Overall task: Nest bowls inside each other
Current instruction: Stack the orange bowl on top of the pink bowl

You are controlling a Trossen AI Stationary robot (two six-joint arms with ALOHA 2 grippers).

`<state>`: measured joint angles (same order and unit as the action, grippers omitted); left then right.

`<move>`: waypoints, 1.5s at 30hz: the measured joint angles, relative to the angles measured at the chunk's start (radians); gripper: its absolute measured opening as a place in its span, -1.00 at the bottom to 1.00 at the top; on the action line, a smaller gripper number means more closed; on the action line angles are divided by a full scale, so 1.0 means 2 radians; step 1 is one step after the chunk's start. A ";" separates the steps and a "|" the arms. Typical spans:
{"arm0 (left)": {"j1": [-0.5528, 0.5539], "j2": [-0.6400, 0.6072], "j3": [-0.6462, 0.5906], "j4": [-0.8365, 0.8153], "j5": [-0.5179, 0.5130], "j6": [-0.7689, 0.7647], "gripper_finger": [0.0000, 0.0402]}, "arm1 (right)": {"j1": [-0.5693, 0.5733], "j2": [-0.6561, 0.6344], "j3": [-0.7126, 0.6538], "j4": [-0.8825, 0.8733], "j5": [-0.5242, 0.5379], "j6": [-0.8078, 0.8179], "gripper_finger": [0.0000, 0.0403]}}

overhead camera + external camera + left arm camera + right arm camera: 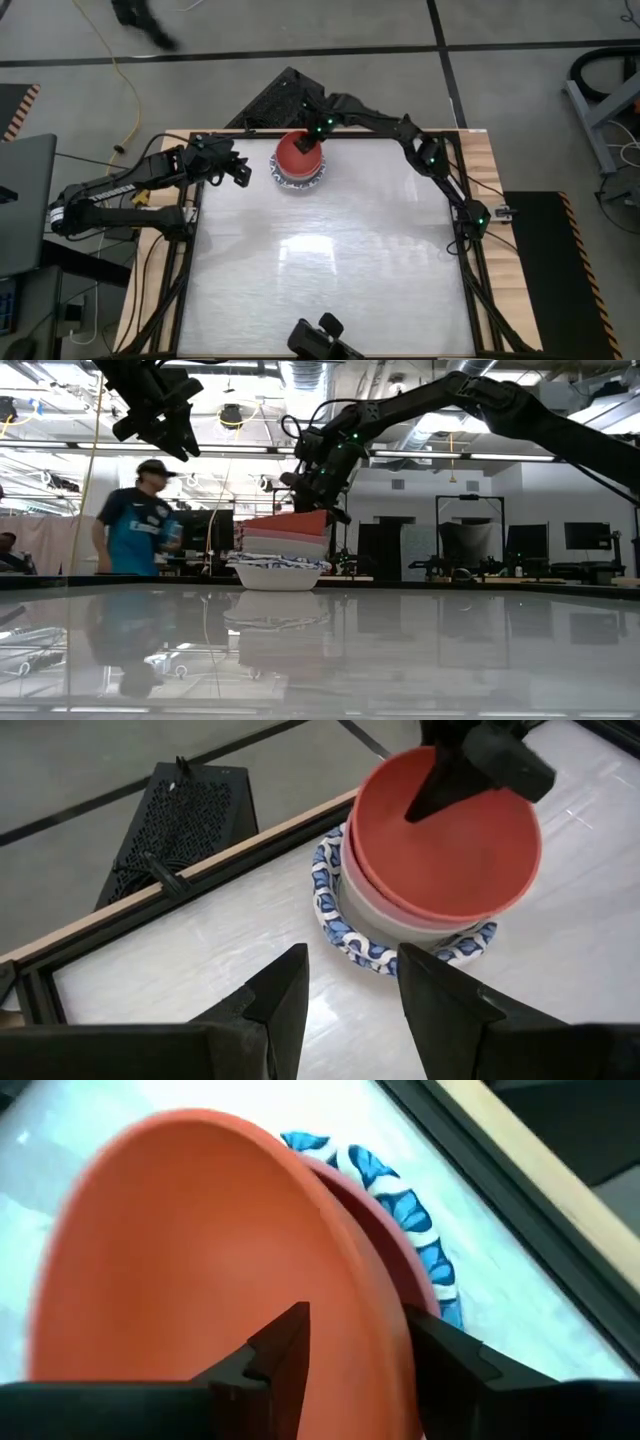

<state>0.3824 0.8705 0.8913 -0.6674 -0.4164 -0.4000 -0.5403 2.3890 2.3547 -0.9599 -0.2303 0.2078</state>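
Three bowls stand nested at the far side of the table, left of middle. A white bowl with a blue-patterned rim (345,935) is at the bottom, a pink bowl (400,915) sits in it, and a red bowl (440,840) lies on top, slightly tilted. My right gripper (355,1345) is open above the red bowl's far rim, with one finger over the inside and one outside. My left gripper (350,990) hangs open in the air to the left of the stack, with nothing between its fingers. My right gripper straddles the red bowl's far rim (385,1295), one finger inside the bowl and one outside, slanting down from the far side. Whether either finger touches the rim I cannot tell. The red bowl rests in the pink bowl.
A black perforated box (275,100) lies on the floor just beyond the table's far edge. A person (140,520) walks in the room behind. The white tabletop (330,260) stretches bare toward the near and right edges. A camera mount (320,338) sits at the near edge.
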 joint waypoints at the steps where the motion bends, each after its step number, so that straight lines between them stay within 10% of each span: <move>1: 0.000 0.000 0.000 0.000 0.000 0.000 -0.29 | 0.000 -0.001 0.000 -0.002 0.001 -0.003 -0.12; 45: 0.000 0.000 0.000 0.025 0.010 0.011 -0.29 | -0.020 -0.050 0.001 0.029 -0.041 -0.106 0.19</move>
<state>0.3823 0.8705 0.8913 -0.6178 -0.3973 -0.3775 -0.5806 2.2882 2.3562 -0.9028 -0.3126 -0.0042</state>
